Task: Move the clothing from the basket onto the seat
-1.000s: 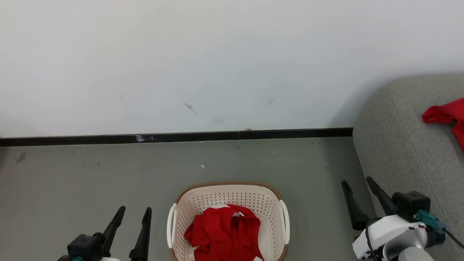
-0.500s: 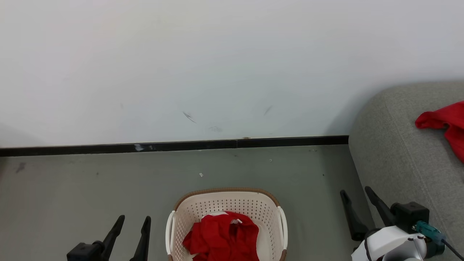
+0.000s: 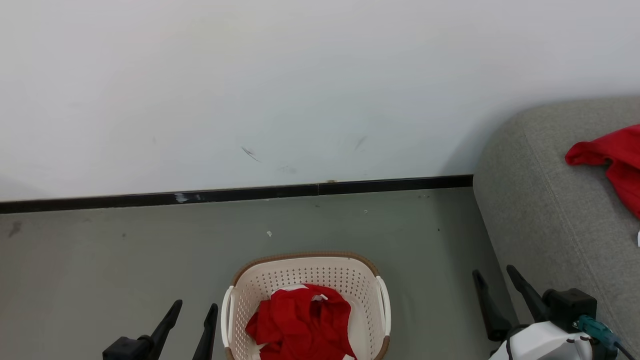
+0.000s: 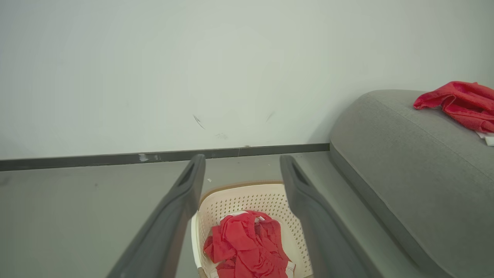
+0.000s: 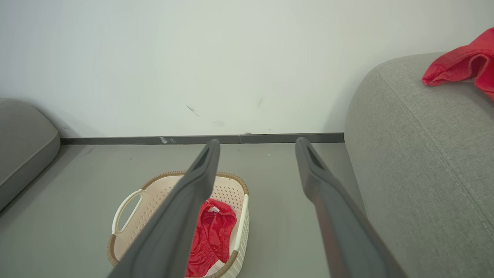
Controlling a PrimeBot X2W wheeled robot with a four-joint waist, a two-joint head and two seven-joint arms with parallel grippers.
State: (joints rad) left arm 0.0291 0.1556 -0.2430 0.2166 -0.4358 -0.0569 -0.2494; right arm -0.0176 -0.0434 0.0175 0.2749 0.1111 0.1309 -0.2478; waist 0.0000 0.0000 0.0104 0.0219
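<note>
The cream basket (image 3: 300, 257) stands on the floor at the bottom centre, with red clothing (image 3: 300, 322) crumpled inside it. More red clothing (image 3: 610, 155) lies on the grey seat (image 3: 550, 215) at the right. My left gripper (image 3: 195, 305) is open and empty, just left of the basket. My right gripper (image 3: 493, 271) is open and empty between the basket and the seat's edge. In the left wrist view, the open left gripper (image 4: 242, 157) frames the basket (image 4: 247, 191) and its clothing (image 4: 247, 247). Past the open right gripper (image 5: 258, 141) lies the basket (image 5: 154, 191).
A white wall with a black baseboard (image 3: 250, 192) runs behind the basket. Grey floor (image 3: 100, 260) spreads to the left. Another grey cushion (image 5: 23, 143) sits far left in the right wrist view. The seat (image 5: 424, 154) rises close on the right.
The whole head view has shifted a little to the left, so the camera moved. Both grippers sit slightly lower in the picture and stay open. The clothing has not moved.
</note>
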